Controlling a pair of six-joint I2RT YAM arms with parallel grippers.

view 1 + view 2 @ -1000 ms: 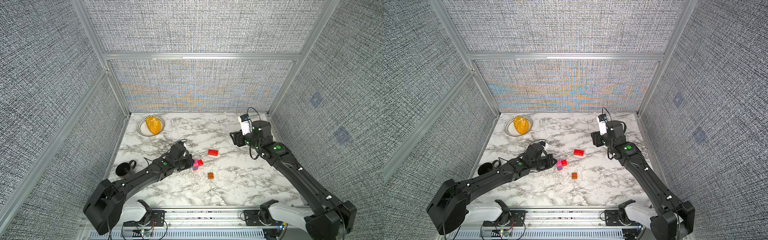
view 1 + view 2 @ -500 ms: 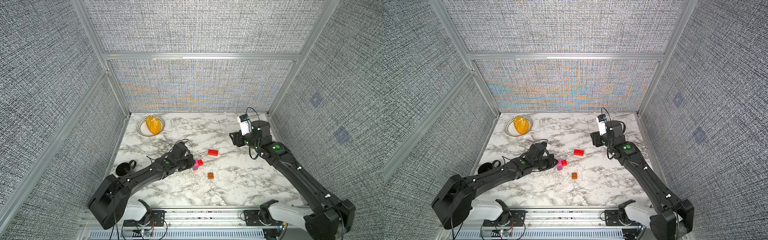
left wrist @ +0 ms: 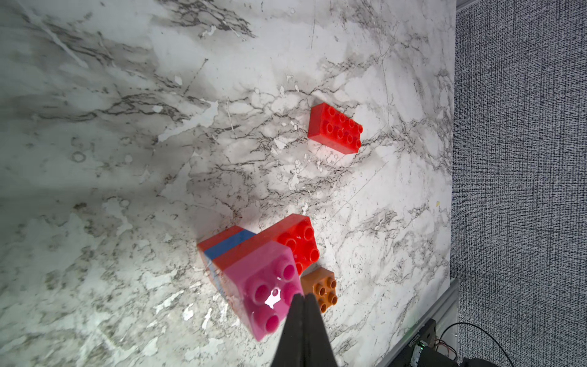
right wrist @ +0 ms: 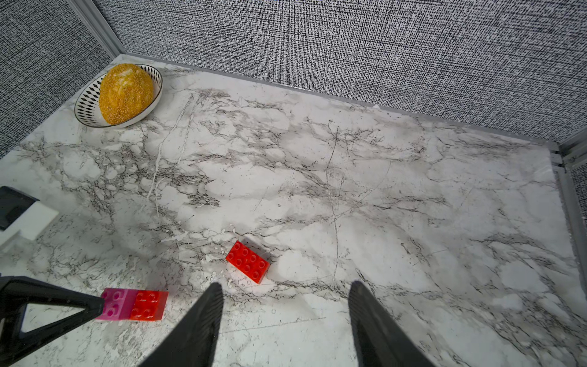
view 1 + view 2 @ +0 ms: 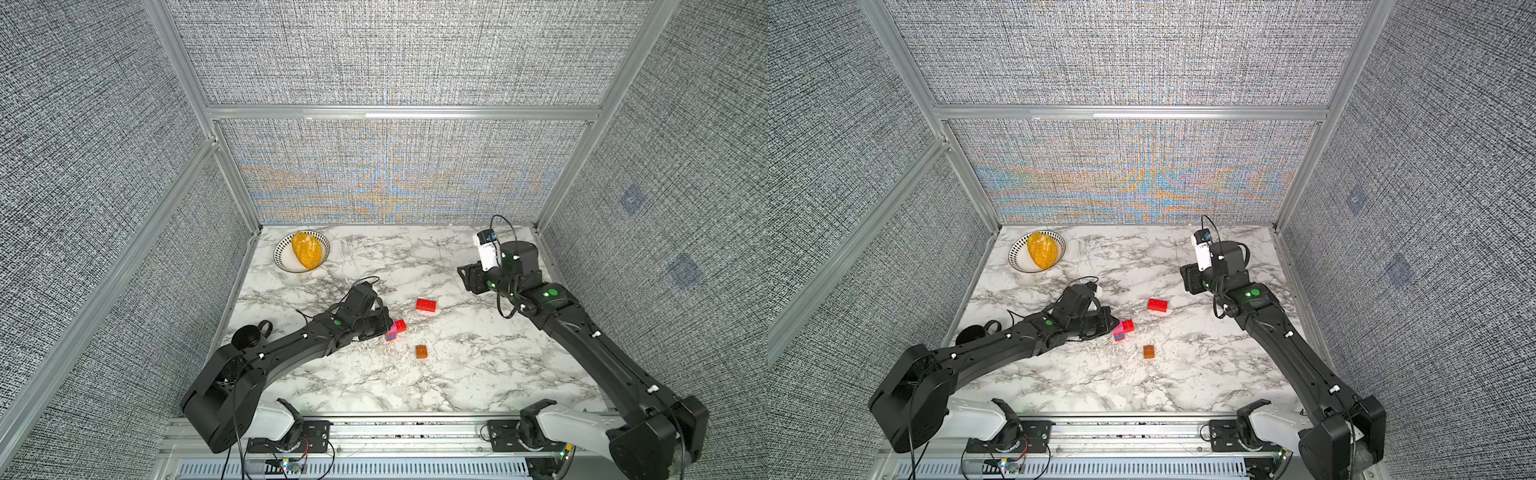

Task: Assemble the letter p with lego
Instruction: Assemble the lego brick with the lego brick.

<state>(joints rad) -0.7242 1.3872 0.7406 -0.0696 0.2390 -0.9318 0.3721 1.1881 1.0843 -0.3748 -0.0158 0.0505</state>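
Note:
The letter p is a small lego cluster (image 5: 395,328) (image 5: 1125,329) near the table's middle, with a pink brick (image 3: 263,286) and a red square brick (image 3: 298,244) on top of red and blue layers (image 3: 228,243). My left gripper (image 3: 301,297) (image 5: 387,327) is shut and empty, its tip against the pink brick. A loose red rectangular brick (image 5: 426,305) (image 4: 247,262) lies behind the cluster. A small orange brick (image 5: 421,351) (image 3: 320,289) lies in front of it. My right gripper (image 4: 282,286) (image 5: 467,278) hovers open at the back right with nothing between its fingers.
A patterned bowl (image 5: 326,249) (image 4: 85,105) holding a yellow-orange lump (image 5: 306,249) stands at the back left corner. A black round object (image 5: 249,336) lies by the left wall beside my left arm. Fabric walls enclose the marble table (image 5: 478,374) on three sides.
My left arm's rear links have shifted slightly while its shut tip stays at the cluster. The bricks and the right arm have not moved.

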